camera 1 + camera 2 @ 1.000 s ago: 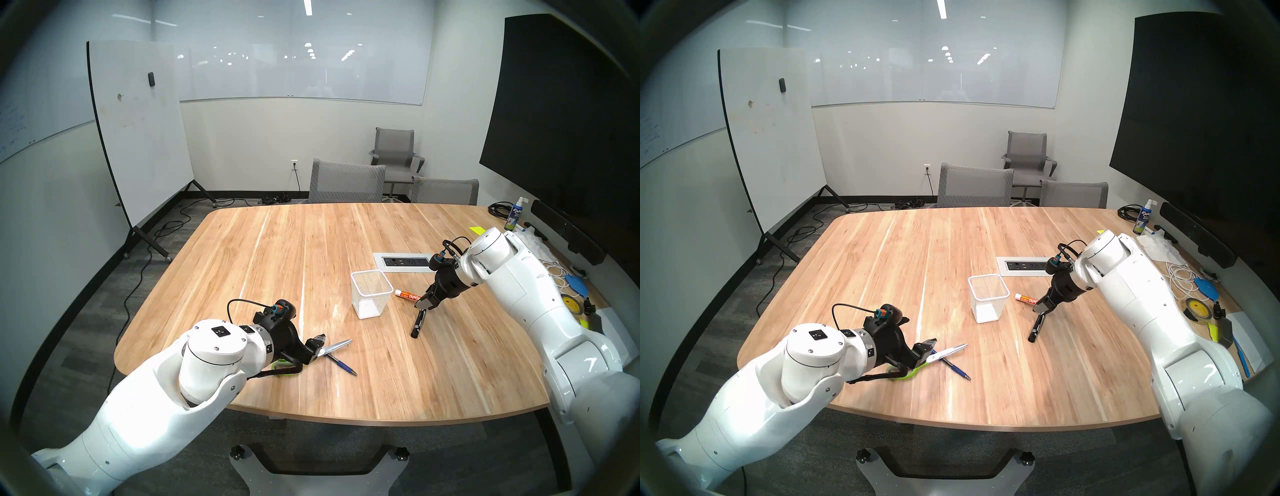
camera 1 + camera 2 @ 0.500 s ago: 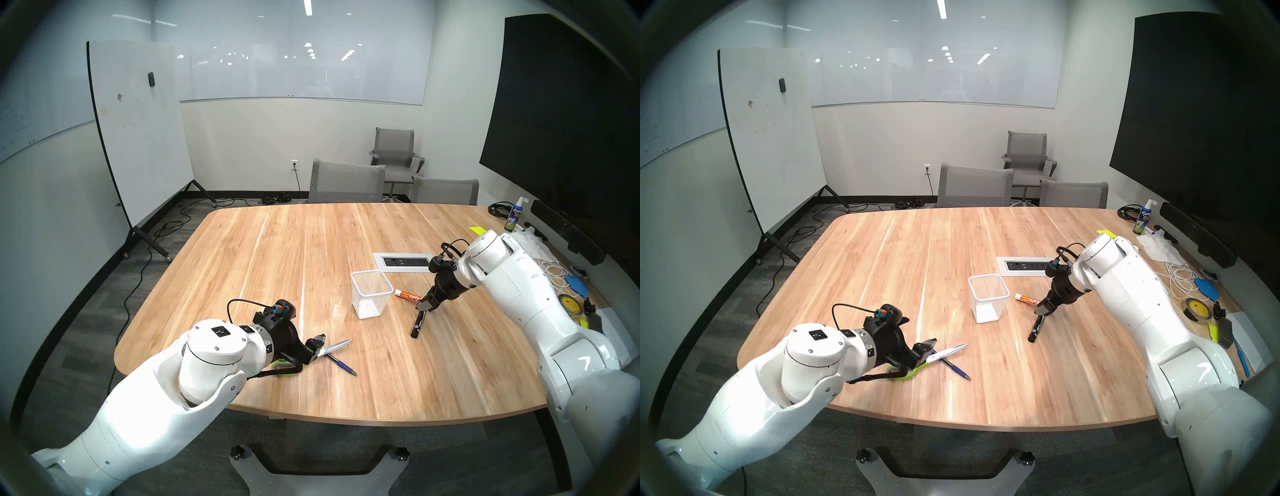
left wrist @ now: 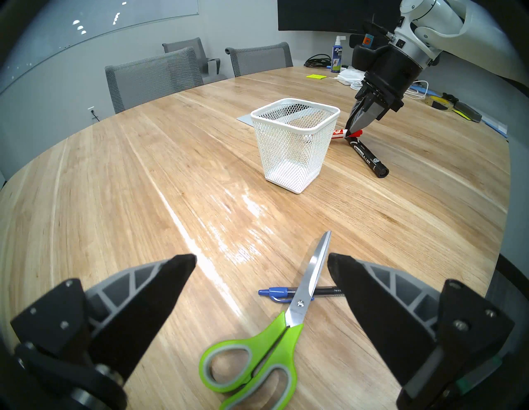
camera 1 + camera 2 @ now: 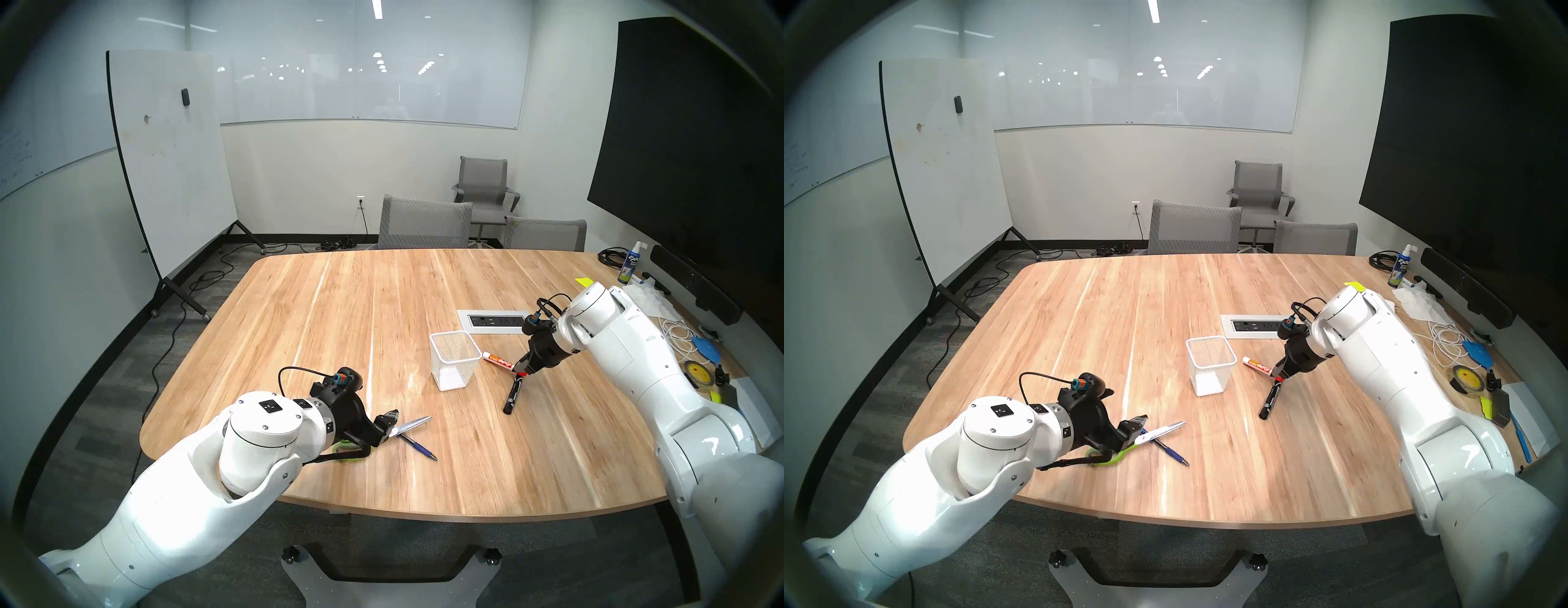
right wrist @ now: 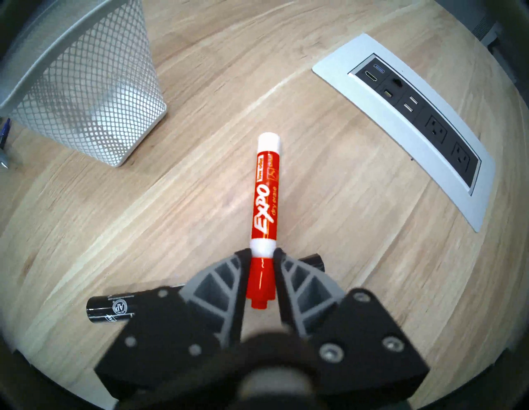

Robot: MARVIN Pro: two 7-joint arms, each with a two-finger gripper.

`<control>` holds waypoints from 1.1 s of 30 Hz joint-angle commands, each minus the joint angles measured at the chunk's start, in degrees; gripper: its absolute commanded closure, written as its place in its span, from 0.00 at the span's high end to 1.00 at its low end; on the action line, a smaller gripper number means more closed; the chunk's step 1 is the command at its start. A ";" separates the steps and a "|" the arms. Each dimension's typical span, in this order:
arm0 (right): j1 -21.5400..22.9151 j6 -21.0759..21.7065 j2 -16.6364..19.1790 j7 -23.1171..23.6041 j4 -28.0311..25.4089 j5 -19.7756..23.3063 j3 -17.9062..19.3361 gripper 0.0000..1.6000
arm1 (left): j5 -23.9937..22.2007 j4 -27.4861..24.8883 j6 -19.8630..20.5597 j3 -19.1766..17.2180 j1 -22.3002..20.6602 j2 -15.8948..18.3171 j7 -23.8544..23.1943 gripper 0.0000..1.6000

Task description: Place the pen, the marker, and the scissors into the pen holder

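Right end effector [image 5: 262,253] clenched on red marker [image 5: 264,197] at cap end, pen holder [image 5: 86,94] just off to its side w/ black marker [image 5: 111,310] beneath, so lift straight, tip barrel vertical before lowering in; left end effector [image 3: 262,264] released above scissors [image 3: 274,332] & pen [image 3: 286,292].

Bright, even ceiling light fills the room, its fixtures mirrored in the far glass wall [image 4: 373,68]. Pale glare streaks the wooden table [image 3: 246,200]. Shadows stay soft. Fisheye bending and dark rims frame every view; the right wrist camera's near edge blurs.
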 commanded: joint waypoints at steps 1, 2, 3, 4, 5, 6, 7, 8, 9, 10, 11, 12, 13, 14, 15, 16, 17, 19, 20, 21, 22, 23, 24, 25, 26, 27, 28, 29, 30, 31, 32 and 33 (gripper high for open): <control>1.41 -0.15 0.35 0.44 -0.04 0.12 0.45 0.33 | 0.11 -0.88 -0.06 -0.08 -0.07 0.05 0.08 1.00; 1.42 -0.26 0.34 0.49 0.02 0.08 0.49 0.32 | 0.11 -0.88 -0.06 -0.08 -0.07 0.05 0.08 1.00; 1.43 -0.33 0.34 0.53 0.06 0.05 0.52 0.31 | 0.11 -0.88 -0.06 -0.08 -0.07 0.05 0.08 1.00; 1.41 -0.42 0.41 0.63 0.02 0.05 0.56 0.29 | 0.11 -0.88 -0.06 -0.08 -0.07 0.05 0.08 1.00; 1.37 -0.45 0.49 0.75 -0.09 0.06 0.61 0.23 | 0.11 -0.88 -0.06 -0.08 -0.07 0.05 0.08 1.00; 1.31 -0.54 0.60 0.90 -0.24 0.09 0.68 0.21 | 0.11 -0.88 -0.06 -0.08 -0.08 0.05 0.08 1.00; 1.28 -0.65 0.66 1.02 -0.30 0.09 0.74 0.14 | 0.11 -0.88 -0.06 -0.08 -0.08 0.05 0.08 1.00; 1.26 -0.76 0.74 1.17 -0.38 0.07 0.77 0.09 | 0.11 -0.88 -0.06 -0.08 -0.07 0.05 0.08 1.00; 1.25 -0.83 0.79 1.27 -0.43 0.04 0.79 0.10 | 0.11 -0.89 -0.06 -0.08 -0.07 0.05 0.08 1.00; 1.18 -0.87 0.93 1.45 -0.66 0.00 0.80 0.12 | 0.11 -0.89 -0.06 -0.08 -0.07 0.05 0.08 1.00; 1.15 -0.88 1.02 1.55 -0.79 -0.02 0.80 0.20 | 0.11 -0.89 -0.06 -0.08 -0.07 0.05 0.08 1.00; 1.09 -0.87 1.12 1.68 -0.96 -0.03 0.78 0.24 | 0.11 -0.89 -0.06 -0.08 -0.07 0.05 0.08 1.00; 1.06 -0.86 1.17 1.77 -1.05 -0.05 0.79 0.30 | 0.11 -0.89 -0.06 -0.08 -0.07 0.05 0.08 1.00; 1.04 -0.84 1.23 1.87 -1.14 -0.07 0.79 0.33 | 0.11 -0.89 -0.06 -0.08 -0.07 0.05 0.08 1.00; 1.01 -0.82 1.26 1.94 -1.21 -0.09 0.80 0.37 | 0.11 -0.89 -0.06 -0.08 -0.07 0.05 0.08 1.00; 0.99 -0.82 1.29 2.00 -1.23 -0.12 0.79 0.37 | 0.11 -0.89 -0.06 -0.08 -0.07 0.05 0.08 1.00; 0.97 -0.83 1.29 2.01 -1.23 -0.13 0.80 0.41 | 0.11 -0.89 -0.06 -0.08 -0.07 0.05 0.08 1.00; 0.95 -0.90 1.25 1.97 -1.11 -0.16 0.80 0.42 | 0.11 -0.89 -0.06 -0.08 -0.07 0.05 0.08 1.00; 0.95 -0.98 1.19 1.96 -0.93 -0.22 0.79 0.44 | 0.11 -0.89 -0.06 -0.08 -0.07 0.05 0.08 1.00; 0.94 -1.00 1.19 1.96 -0.89 -0.24 0.79 0.45 | 0.11 -0.89 -0.06 -0.08 -0.07 0.05 0.08 1.00; 0.96 -1.04 1.18 1.99 -0.82 -0.27 0.76 0.46 | 0.11 -0.89 -0.06 -0.08 -0.07 0.05 0.08 1.00; 0.97 -1.07 1.17 2.00 -0.76 -0.30 0.75 0.48 | 0.11 -0.89 -0.06 -0.08 -0.07 0.05 0.08 1.00; 1.00 -1.12 1.17 2.05 -0.69 -0.33 0.71 0.49 | 0.11 -0.89 -0.06 -0.08 -0.07 0.05 0.08 1.00; 1.00 -1.16 1.17 2.07 -0.66 -0.35 0.71 0.53 | 0.11 -0.89 -0.06 -0.08 -0.07 0.05 0.08 1.00; 1.00 -1.19 1.19 2.12 -0.66 -0.36 0.72 0.57 | 0.11 -0.89 -0.06 -0.08 -0.07 0.05 0.08 1.00; 0.98 -1.21 1.21 2.17 -0.68 -0.37 0.73 0.60 | 0.11 -0.89 -0.06 -0.08 -0.07 0.05 0.08 1.00; 0.97 -1.25 1.22 2.18 -0.68 -0.39 0.75 0.62 | 0.11 -0.89 -0.06 -0.08 -0.07 0.05 0.08 1.00; 0.95 -1.28 1.21 2.19 -0.67 -0.41 0.78 0.65 | 0.11 -0.89 -0.06 -0.08 -0.07 0.05 0.08 1.00; 0.94 -1.33 1.19 2.20 -0.62 -0.44 0.80 0.66 | 0.11 -0.89 -0.06 -0.08 -0.07 0.05 0.08 1.00; 0.94 -1.36 1.18 2.19 -0.59 -0.46 0.81 0.68 | 0.11 -0.89 -0.06 -0.08 -0.07 0.05 0.08 1.00; 0.94 -1.40 1.16 2.20 -0.54 -0.49 0.82 0.68 | 0.11 -0.89 -0.06 -0.08 -0.07 0.05 0.08 1.00; 0.94 -1.40 1.16 2.20 -0.54 -0.49 0.82 0.68 | 0.11 -0.89 -0.06 -0.08 -0.07 0.05 0.08 1.00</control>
